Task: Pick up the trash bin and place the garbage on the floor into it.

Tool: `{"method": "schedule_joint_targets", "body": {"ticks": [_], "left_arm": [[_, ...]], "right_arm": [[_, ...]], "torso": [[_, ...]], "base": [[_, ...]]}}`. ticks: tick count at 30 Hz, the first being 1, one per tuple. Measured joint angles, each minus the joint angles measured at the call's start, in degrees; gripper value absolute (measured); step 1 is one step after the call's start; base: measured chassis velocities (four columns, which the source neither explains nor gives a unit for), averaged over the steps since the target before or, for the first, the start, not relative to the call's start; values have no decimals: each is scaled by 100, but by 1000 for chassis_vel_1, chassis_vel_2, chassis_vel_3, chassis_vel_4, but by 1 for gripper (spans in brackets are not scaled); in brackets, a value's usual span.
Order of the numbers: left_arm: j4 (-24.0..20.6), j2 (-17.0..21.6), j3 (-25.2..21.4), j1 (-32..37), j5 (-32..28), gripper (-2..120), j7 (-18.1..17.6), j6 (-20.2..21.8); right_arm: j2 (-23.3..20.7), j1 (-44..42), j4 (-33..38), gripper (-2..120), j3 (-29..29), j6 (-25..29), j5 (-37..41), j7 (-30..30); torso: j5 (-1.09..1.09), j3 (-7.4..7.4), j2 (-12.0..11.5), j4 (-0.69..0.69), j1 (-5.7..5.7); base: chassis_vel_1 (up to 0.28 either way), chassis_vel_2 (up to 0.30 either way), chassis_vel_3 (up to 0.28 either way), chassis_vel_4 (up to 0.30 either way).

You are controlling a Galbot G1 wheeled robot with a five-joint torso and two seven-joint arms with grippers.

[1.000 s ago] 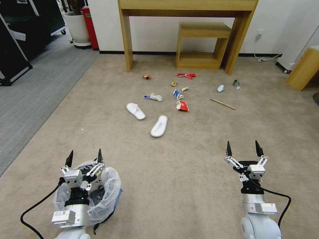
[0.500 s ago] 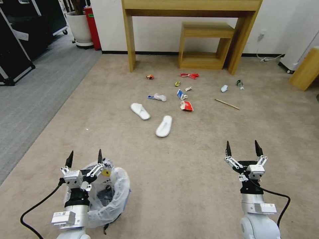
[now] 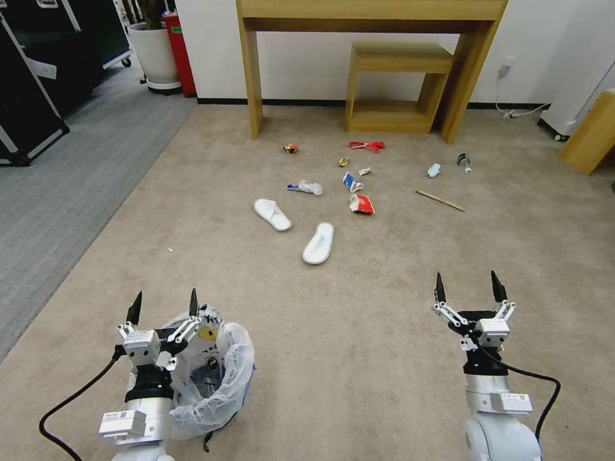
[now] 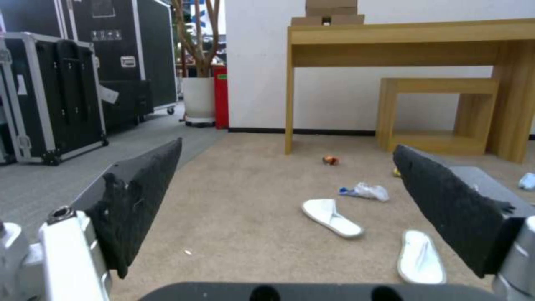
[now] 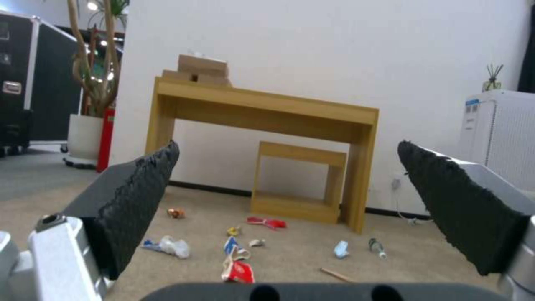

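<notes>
1. the left tool point(image 3: 163, 304) hangs low at the robot's left with its fingers spread wide and nothing between them, by the far left rim of the trash bin point(image 3: 218, 378).
2. the right tool point(image 3: 467, 289) hangs at the robot's right, likewise spread wide and holding nothing, over bare floor point(image 3: 359, 333).
3. the trash bin stands on the beige carpet just before the left arm, its crinkly whitish bag puffing over the rim.
4. farther out, well apart from both tools, two white slippers point(image 3: 272, 214) point(image 3: 318, 243) lie side by side.
5. beyond them the small litter is scattered: a crumpled white wad with a blue bit point(image 3: 307, 187), a blue-red carton point(image 3: 350, 182), a red-white carton point(image 3: 362, 204), a red wrapper point(image 3: 366, 146), an orange packet point(image 3: 290, 148), a wooden stick point(image 3: 439, 200) and a green-label bottle point(image 3: 463, 161).
6. behind the litter a wooden bench point(image 3: 371, 13) stands against the white wall, with a low wooden shelf point(image 3: 392, 86) under it.
7. grey striped carpet point(image 3: 57, 186) lies off to the left.
</notes>
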Motion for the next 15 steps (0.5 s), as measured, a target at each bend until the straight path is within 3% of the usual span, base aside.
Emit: {"method": "schedule_joint_targets", "body": {"ticks": [15], "left_arm": [[-51,-20,-13,26,-9,100,-2,4]], "right_arm": [[16,62,-64,100,-24,28,-115,-18]], "torso": [[0,0,0,0,0]], "base": [[20,31,-27,-31]]}}
